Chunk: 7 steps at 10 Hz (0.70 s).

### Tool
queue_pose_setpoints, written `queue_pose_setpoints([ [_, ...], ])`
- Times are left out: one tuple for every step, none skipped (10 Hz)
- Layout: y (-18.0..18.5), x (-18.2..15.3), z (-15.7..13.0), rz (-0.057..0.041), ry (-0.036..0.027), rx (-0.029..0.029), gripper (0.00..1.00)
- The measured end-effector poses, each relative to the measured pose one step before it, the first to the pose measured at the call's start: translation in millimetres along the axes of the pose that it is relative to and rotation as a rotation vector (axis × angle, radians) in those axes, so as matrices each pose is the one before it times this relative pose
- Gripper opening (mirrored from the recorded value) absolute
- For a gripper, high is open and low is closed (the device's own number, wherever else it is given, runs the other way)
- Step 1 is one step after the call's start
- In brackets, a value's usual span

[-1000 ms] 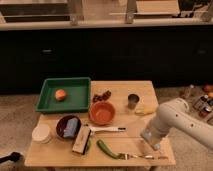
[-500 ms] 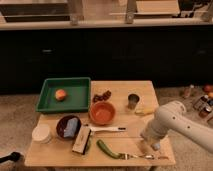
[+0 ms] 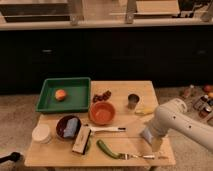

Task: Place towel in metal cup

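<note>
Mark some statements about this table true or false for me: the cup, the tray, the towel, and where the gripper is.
1. The metal cup stands on the table, behind and to the right of the orange bowl. True.
2. The green tray holds an orange fruit. True.
3. The gripper hangs over the green tray. False: it is at the table's right front, near the fork.
4. The towel is already in the metal cup. False: the bluish towel lies in the dark bowl at the left front of the table, well away from the cup.
</note>
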Motion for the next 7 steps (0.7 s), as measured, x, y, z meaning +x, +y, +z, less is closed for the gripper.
queue_pose_setpoints([
  [-1.17,1.02,2.85,0.00268,0.00649,-0.00319,0.8],
  [-1.59,1.31,1.45,0.00463,0.00599,0.00044,0.8],
  [-1.57,4.87,2.52,0.01157,0.00973,0.00021,0.8],
  [-0.1,2.82,2.18,0.00916,0.00478,-0.00305,0.8],
  [-1.15,1.48,1.95,0.00462,0.00464,-0.00206,0.8],
  [-1.85,0.79,2.59,0.00174,0.00603,-0.00283,0.8],
  [-1.13,2.8,3.18,0.00585,0.00681,-0.00097,0.8],
])
